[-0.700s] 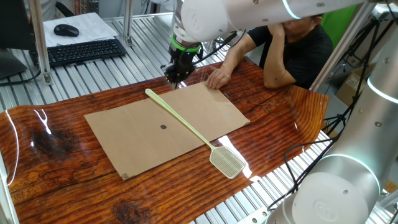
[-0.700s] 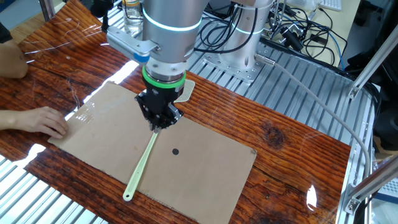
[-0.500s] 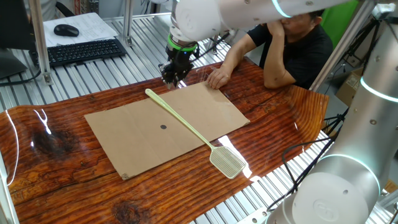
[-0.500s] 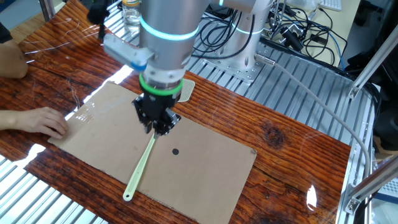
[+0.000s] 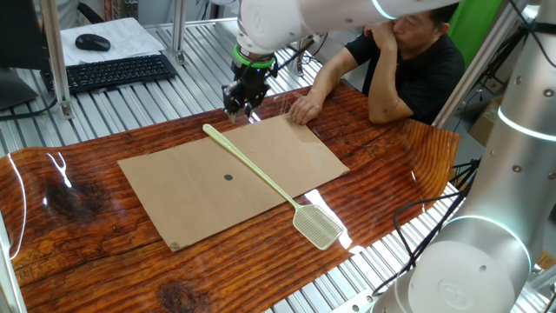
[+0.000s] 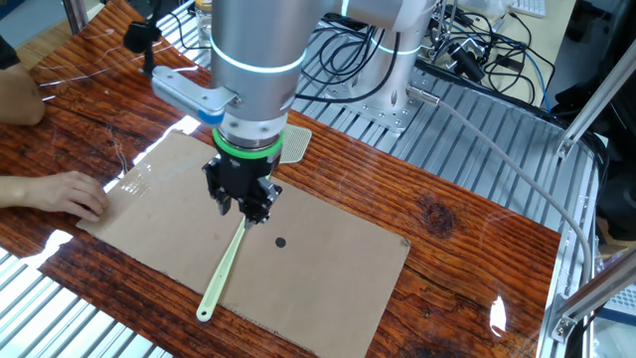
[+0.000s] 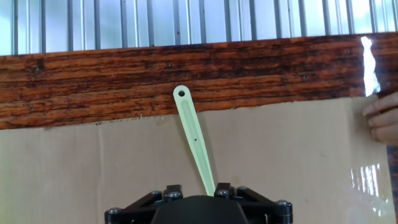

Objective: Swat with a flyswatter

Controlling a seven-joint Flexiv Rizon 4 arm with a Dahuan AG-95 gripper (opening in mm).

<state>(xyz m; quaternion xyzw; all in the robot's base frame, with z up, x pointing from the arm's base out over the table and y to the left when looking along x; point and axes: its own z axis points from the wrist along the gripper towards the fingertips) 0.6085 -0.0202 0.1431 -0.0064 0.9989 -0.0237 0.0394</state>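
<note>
The pale yellow-green flyswatter (image 5: 261, 174) lies flat and diagonal on the cardboard sheet (image 5: 191, 196). Its mesh head (image 5: 317, 226) hangs off the sheet's near right corner. My gripper (image 5: 241, 106) hovers above the sheet, over the handle, with nothing in it. In the other fixed view my gripper (image 6: 245, 209) is over the handle (image 6: 227, 268), and the arm partly hides the head (image 6: 295, 147). In the hand view the handle (image 7: 193, 134) runs up from between my fingers (image 7: 173, 188), which stand apart.
A person's hand (image 5: 304, 109) rests on the sheet's far corner and also shows in the hand view (image 7: 380, 118). A small black dot (image 5: 228, 177) marks the sheet's middle. A keyboard (image 5: 113, 71) lies beyond the table. Cables (image 6: 477, 50) lie by the arm's base.
My gripper has moved along the handle toward its free end. The flyswatter has not moved.
</note>
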